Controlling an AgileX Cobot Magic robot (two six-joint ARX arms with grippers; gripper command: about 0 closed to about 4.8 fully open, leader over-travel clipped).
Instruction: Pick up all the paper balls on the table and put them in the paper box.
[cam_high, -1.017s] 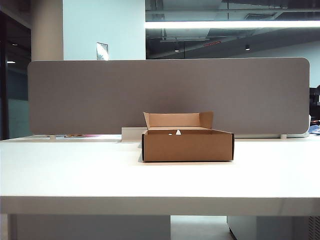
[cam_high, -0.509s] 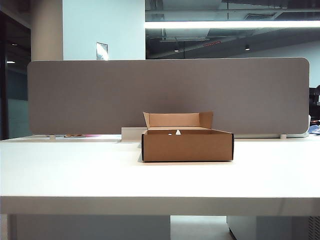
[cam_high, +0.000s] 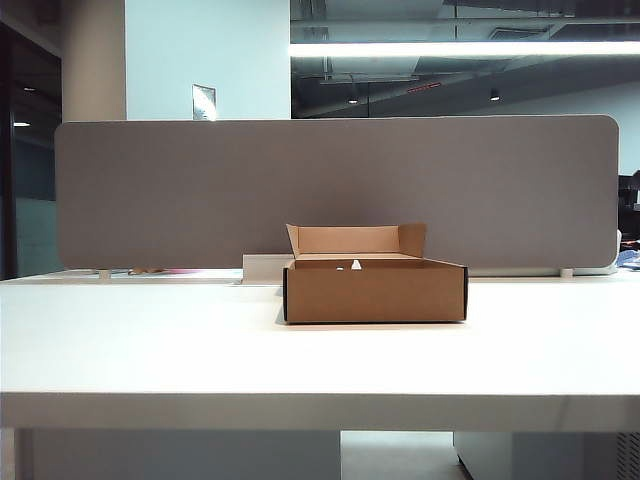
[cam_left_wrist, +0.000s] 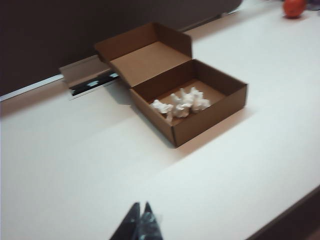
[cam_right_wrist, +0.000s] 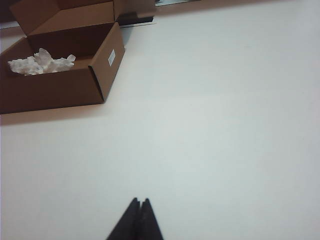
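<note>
Paper balls (cam_left_wrist: 181, 103) lie inside the paper box (cam_left_wrist: 210, 117), well ahead of my left end effector (cam_left_wrist: 140, 216) and right end effector (cam_right_wrist: 138, 212), both closed and empty above bare surface (cam_right_wrist: 215, 115), so I judge nothing remains.

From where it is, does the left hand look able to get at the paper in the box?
Probably yes: the box is open-topped, paper exposed, bare table between it and the shut left hand. It must open first.
</note>
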